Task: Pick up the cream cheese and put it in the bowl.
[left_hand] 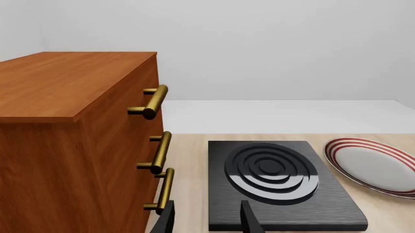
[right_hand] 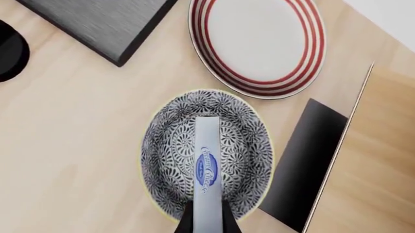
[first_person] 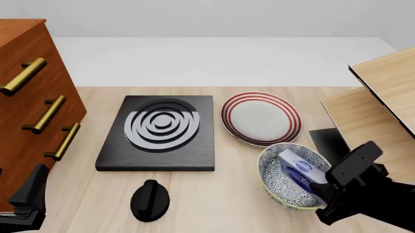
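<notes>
Over the table, the right hand (right_hand: 207, 221) grips the cream cheese (right_hand: 206, 167) — inside the bowl (right_hand: 162, 145).

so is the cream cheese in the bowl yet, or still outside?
In: the cream cheese stands on edge inside the bowl, with the right gripper shut on it.

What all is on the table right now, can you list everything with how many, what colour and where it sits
cream cheese: one, pale blue-white box, on edge inside the bowl, between the right gripper's fingers
bowl: one, blue-grey floral, front right
plate: one, white with red rings, behind the bowl
burner slab: one, black with concentric rings, centre
knob: one, black, in front of the slab
drawer cabinet: one, reddish wood with three brass handles, far left
wooden structure: one, pale, far right
left gripper: black, open, near the cabinet
right gripper: black, over the bowl
</notes>
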### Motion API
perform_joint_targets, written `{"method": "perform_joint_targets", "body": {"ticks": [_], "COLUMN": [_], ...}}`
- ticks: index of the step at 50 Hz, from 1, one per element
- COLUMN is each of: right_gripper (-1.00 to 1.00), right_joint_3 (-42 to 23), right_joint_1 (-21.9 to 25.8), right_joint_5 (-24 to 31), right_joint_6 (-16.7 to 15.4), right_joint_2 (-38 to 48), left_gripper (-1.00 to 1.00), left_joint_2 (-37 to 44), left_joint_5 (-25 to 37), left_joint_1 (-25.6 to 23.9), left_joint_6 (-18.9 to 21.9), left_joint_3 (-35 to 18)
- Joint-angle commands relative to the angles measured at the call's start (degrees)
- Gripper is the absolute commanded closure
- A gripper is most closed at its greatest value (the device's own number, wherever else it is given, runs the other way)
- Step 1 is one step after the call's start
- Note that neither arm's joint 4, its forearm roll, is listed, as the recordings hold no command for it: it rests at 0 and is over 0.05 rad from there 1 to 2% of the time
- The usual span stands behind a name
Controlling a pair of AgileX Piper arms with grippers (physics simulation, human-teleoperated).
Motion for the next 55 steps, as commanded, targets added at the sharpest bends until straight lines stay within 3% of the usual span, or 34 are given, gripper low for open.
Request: {"method": "perform_joint_targets", "body": {"ticks": [1,22,39,40,55], "right_gripper": [1.00,1.00,1.00,-1.00,-1.00], "right_joint_3": [0.7,2.5,1.7,1.6,1.0], "right_joint_1": [0.0,0.1,0.4,0.5,1.2], "right_joint_5": [-2.9,-7.1,-5.7,-5.5,-4.2], "right_joint_6": [1.2,2.0,2.2,2.3,2.6], "right_joint_2": [1.9,5.0,4.2,4.1,3.4], "left_gripper": [-1.00,-1.00,-1.00,-1.00,-1.00], "left_joint_2": [0.0,0.0,0.0,0.0,0.0], "left_joint_5": [0.0,0.0,0.0,0.0,0.0], "left_joint_1": [0.0,0.0,0.0,0.0,0.0], "left_joint_6": [0.0,0.0,0.0,0.0,0.0], "left_joint_3": [0.0,0.0,0.0,0.0,0.0]}}
